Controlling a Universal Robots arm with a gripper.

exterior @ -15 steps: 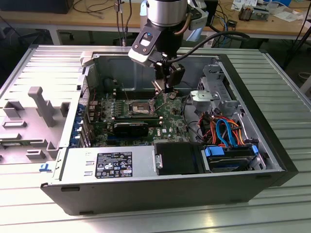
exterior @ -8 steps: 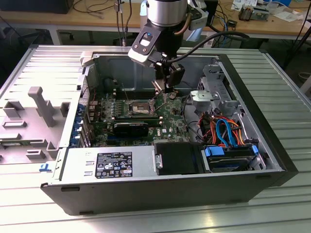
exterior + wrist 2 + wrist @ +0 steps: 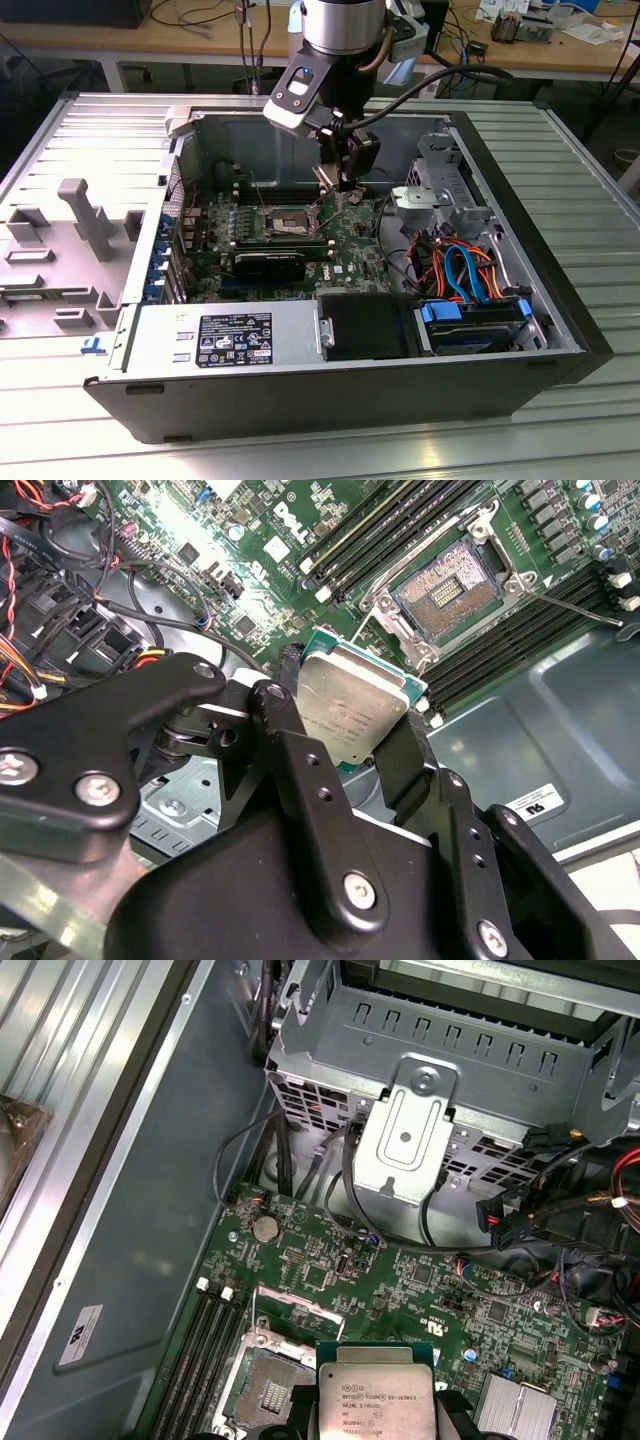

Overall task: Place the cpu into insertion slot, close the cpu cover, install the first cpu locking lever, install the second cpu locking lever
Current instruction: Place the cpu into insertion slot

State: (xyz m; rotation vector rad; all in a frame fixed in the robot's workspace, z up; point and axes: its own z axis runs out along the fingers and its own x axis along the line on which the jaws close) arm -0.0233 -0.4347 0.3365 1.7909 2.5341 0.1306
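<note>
Silvery-tan cpu [image 3: 350, 715] sits pinched between the closed black fingers [image 3: 288, 735] — held apart from the insertion slot [image 3: 450, 585].

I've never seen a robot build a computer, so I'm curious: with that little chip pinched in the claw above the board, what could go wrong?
1. The gripper grips the cpu only by its edges, above the circuit board. If the grip slipped, the chip could drop onto the parts below.
2. The insertion slot lies open with its fine contacts bare, and the chip hangs off to one side of it. A skewed or misplaced landing could probably bend them.
</note>
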